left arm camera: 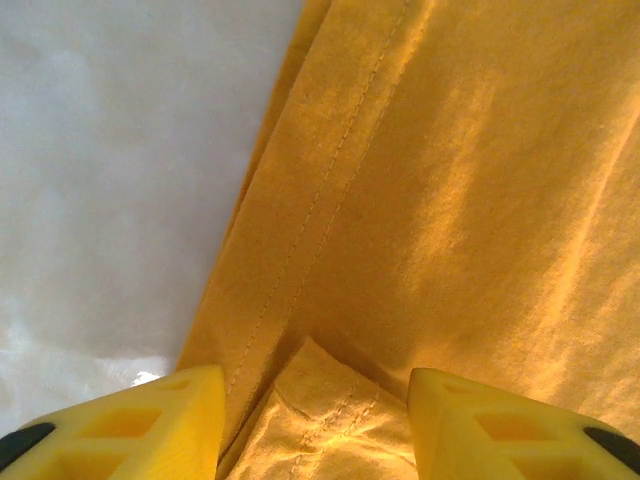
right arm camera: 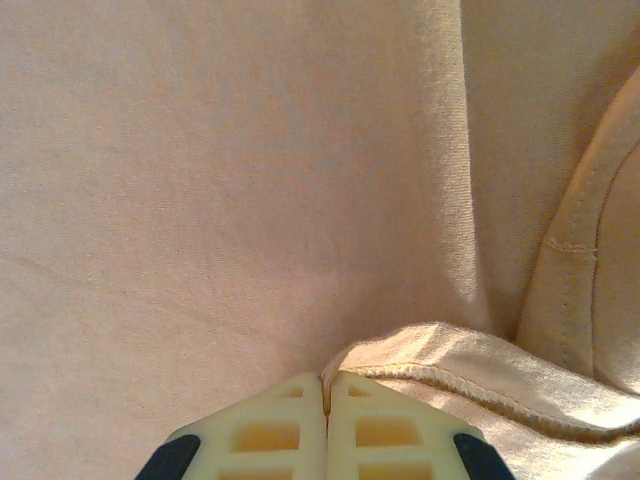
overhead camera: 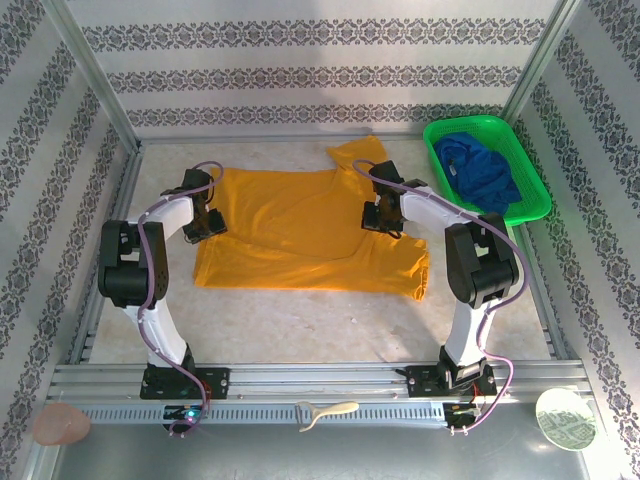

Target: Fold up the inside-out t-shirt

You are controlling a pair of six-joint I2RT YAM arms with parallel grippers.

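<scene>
Worktop (overhead camera: 300,330): pale, faintly marbled, smooth with a dull sheen.

Task's thing: plain orange-yellow short-sleeved cotton t-shirt (overhead camera: 300,235), no print, lay spread wide across the middle of the worktop, between the two arms. Rough rectangle. One sleeve stuck out at the far edge. A second layer showed along the near edge, ending in a rounded flap at the near right corner. Cloth was soft and matte, with shallow wrinkles.

Left wrist view: fine weave, a hemmed border with two parallel lines of stitching running diagonally, and a small folded corner of cloth rising at the shirt's edge, bare worktop beside it.

Left claw (left arm camera: 315,425): yellow hollow-ribbed plastic fingers with dark pads stood apart, released, the folded corner between them.

Right claw (right arm camera: 325,400): pale ribbed fingers clenched, tips pressed together over the shirt's right part. A hemmed fold with an overlocked edge bunched right at the tips. Could not tell whether cloth was nipped between them.

Far right: green plastic mesh basket (overhead camera: 468,123), rectangular, held a crumpled dark blue garment (overhead camera: 480,175).
</scene>
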